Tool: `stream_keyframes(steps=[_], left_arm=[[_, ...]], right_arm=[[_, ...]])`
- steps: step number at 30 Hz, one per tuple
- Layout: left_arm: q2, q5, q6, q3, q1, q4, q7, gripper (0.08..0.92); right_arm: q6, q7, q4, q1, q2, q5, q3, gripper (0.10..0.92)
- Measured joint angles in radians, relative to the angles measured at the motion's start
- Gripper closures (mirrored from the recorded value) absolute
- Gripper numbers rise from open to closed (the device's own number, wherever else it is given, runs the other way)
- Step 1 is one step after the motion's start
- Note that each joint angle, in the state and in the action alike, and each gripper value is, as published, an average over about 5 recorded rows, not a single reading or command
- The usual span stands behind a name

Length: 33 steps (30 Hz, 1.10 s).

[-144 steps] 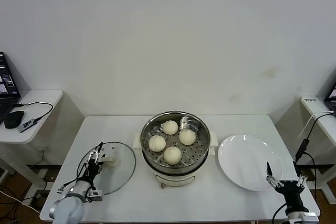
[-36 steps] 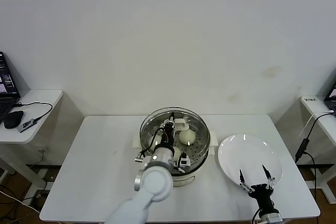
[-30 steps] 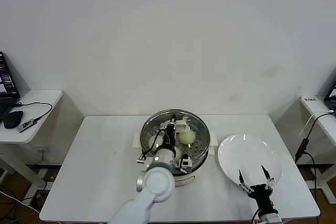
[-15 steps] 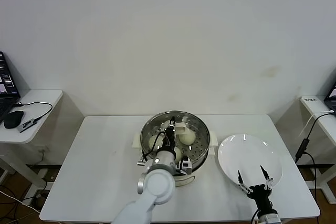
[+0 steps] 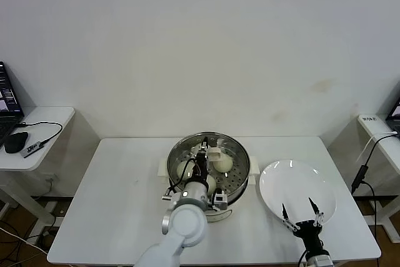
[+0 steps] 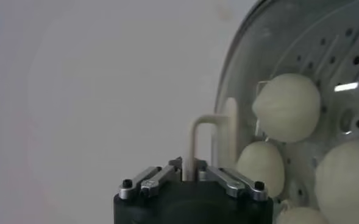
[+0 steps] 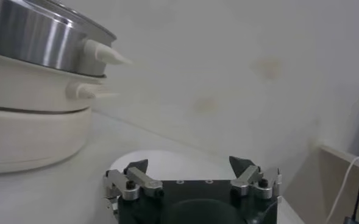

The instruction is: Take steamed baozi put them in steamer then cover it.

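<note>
The steel steamer [image 5: 241,162] stands on its white base at the table's middle. Several cream-white baozi [image 5: 224,163] lie on its perforated tray. A glass lid with a metal rim sits over the pot, and its cream loop handle [image 5: 214,152] stands up at the centre. My left gripper [image 5: 201,156] is above the pot, shut on that handle. In the left wrist view the handle [image 6: 195,139] runs between the fingers, with the baozi [image 6: 287,115] showing through the glass. My right gripper [image 5: 302,219] is open and empty at the white plate's front edge.
The empty white plate [image 5: 294,186] lies right of the steamer; it also shows in the right wrist view [image 7: 167,159], with the steamer [image 7: 27,36] to the left of it. A side table with a mouse [image 5: 15,142] stands at the left. A cable [image 5: 361,176] hangs at the right.
The lid has gone from the table's left side to the top of the steamer, carried by my left gripper. My right gripper has shifted left to the plate's front edge.
</note>
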Motion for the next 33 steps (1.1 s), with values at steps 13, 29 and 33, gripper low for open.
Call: stream_keyframes(steps=[13, 29, 33], left_arm=[[0.077, -0.051, -0.026, 0.0, 0.107, -0.148, -0.041, 0.279], [0.201, -0.642, -0.211, -0.28, 0.429, -0.397, -0.29, 0.177], [0.204, -0.908, -0.32, -0.426, 0.514, -0.373, -0.374, 0.177]], right_arm=[[0.0, 0.001, 0.001, -0.004, 0.004, -0.005, -0.001, 0.203], [-0.005, -0.001, 0.025, -0.031, -0.014, 0.01, -0.016, 0.203], [-0.015, -0.002, 0.045, -0.053, -0.031, 0.029, -0.031, 0.203]])
